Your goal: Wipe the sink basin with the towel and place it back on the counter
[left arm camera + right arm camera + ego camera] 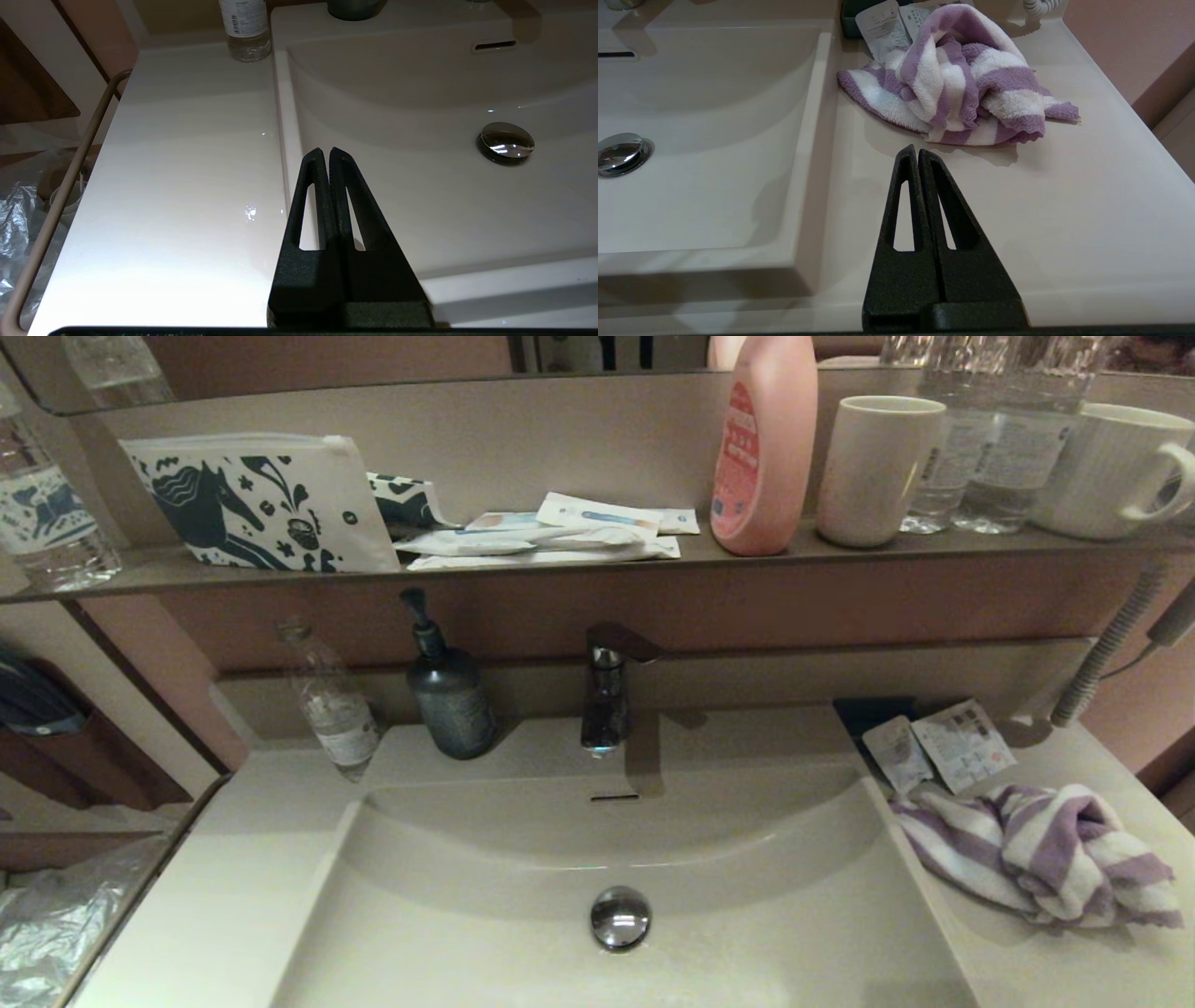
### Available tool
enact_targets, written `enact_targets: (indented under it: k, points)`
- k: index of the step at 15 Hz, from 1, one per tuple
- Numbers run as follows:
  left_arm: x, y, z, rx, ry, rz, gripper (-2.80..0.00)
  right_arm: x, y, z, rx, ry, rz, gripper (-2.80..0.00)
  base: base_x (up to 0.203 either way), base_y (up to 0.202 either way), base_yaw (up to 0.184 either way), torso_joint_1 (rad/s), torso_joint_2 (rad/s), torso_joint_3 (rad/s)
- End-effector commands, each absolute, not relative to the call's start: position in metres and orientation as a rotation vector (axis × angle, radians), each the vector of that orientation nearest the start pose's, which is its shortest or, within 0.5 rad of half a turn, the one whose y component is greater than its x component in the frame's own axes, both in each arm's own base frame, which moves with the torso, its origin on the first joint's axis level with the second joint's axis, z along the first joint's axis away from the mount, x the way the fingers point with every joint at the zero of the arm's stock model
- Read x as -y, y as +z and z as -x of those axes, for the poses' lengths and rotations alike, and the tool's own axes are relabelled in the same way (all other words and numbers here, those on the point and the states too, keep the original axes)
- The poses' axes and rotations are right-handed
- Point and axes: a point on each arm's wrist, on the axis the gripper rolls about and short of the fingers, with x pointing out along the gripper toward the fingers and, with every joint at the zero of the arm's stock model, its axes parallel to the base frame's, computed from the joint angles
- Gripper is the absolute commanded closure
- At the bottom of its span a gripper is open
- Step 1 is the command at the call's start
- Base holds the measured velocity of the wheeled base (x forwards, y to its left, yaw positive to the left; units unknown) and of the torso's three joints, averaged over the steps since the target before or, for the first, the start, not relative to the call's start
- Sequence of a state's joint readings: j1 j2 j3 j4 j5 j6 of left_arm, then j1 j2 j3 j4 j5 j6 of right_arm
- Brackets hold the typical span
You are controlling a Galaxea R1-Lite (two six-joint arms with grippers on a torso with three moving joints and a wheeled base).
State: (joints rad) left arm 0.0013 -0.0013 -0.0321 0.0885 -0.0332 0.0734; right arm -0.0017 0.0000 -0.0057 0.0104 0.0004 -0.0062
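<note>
Purple-striped towel [957,79] lies bunched on the counter [1064,224], right of the sink basin [616,859]; right gripper [917,154] closed, empty, just short of it — a grab could snag the sachets [938,747] touching its far edge; left gripper [325,154] closed, idle.

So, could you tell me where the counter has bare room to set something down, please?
The counter left of the sink basin is bare from the clear bottle forward. On the right, the towel and sachets crowd the back; only the front strip near the right gripper is free. The left gripper sits over the basin's left edge.
</note>
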Motion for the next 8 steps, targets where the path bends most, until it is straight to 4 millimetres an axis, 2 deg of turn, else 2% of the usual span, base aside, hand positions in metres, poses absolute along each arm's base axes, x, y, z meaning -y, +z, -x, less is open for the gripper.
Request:
enact_targets:
  k: [1, 8]
  points:
    - [0.0008, 0.0753, 0.0255, -0.056, -0.034, -0.073, 0.00, -0.0001, 0.0761, 0.0233, -0.005, 0.000, 0.006, 0.00, 0.000, 0.000, 0.000, 0.000, 0.00, 0.000]
    - [0.0008, 0.0753, 0.0255, -0.056, -0.034, -0.073, 0.00, -0.0001, 0.0759, 0.0233, -0.006, 0.000, 0.017, 0.00, 0.000, 0.000, 0.000, 0.000, 0.00, 0.000]
